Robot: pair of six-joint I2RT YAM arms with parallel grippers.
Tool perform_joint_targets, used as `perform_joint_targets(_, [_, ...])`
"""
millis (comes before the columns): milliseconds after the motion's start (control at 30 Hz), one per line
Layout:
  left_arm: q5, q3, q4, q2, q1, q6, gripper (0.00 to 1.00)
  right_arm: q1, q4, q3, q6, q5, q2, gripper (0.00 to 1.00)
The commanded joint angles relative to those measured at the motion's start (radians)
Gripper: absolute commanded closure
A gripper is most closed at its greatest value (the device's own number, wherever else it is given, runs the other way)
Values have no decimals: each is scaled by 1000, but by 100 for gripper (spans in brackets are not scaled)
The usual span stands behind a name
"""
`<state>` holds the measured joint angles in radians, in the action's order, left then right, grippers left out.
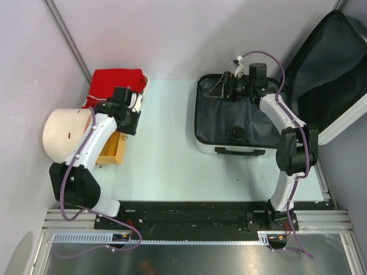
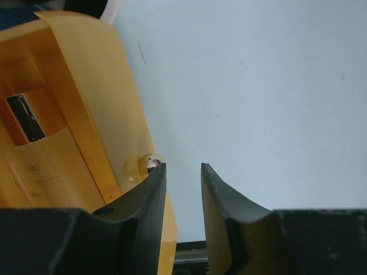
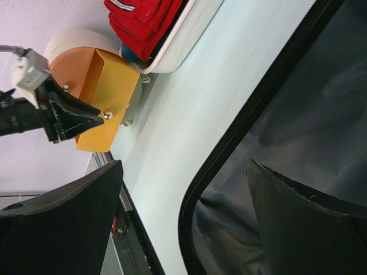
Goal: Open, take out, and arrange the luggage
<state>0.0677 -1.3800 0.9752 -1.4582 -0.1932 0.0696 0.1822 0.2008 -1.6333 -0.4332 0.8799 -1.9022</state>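
Nearest the left wrist camera, the left tool (image 2: 183, 166) holds its two dark fingers a narrow gap apart; only bare desk (image 2: 258, 86) shows between them, so nothing is gripped. Immediately left of that gap, the left fingertip overlaps the edge of an open yellow box (image 2: 86, 103) beside a small metal stud (image 2: 150, 163); whether finger and box touch cannot be told. Farther left of this tool, in the overhead view, sits a cream dome (image 1: 60, 132). Past the tool toward the desk's far edge lies folded red cloth (image 1: 117, 83) in a white tray (image 3: 183, 34). The right tool (image 3: 184, 166) has its jaws spread wide and empty. Directly beneath it lies the luggage (image 1: 229, 150), open on the desk. Its black rim (image 3: 241, 132) passes between the two fingers, with the right finger over the dark lining (image 3: 321, 114) and the left finger over bare desk. Nearer the arm's base than the tool, a small dark round object (image 1: 237, 133) rests on the lining. To the right of the tool, the lid (image 1: 332, 63) is swung back and stands raised at the desk's right side. A broad strip of desk separates the luggage from the left tool and the yellow box.
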Motion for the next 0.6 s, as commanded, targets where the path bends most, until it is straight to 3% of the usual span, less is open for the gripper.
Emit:
perform_joint_targets(0, [98, 18, -9, -31, 27, 12, 65, -9, -12, 1, 22, 8, 35, 7])
perform_joint_targets(567, [308, 10, -84, -111, 173, 148, 47, -32, -15, 21, 24, 13, 51, 7])
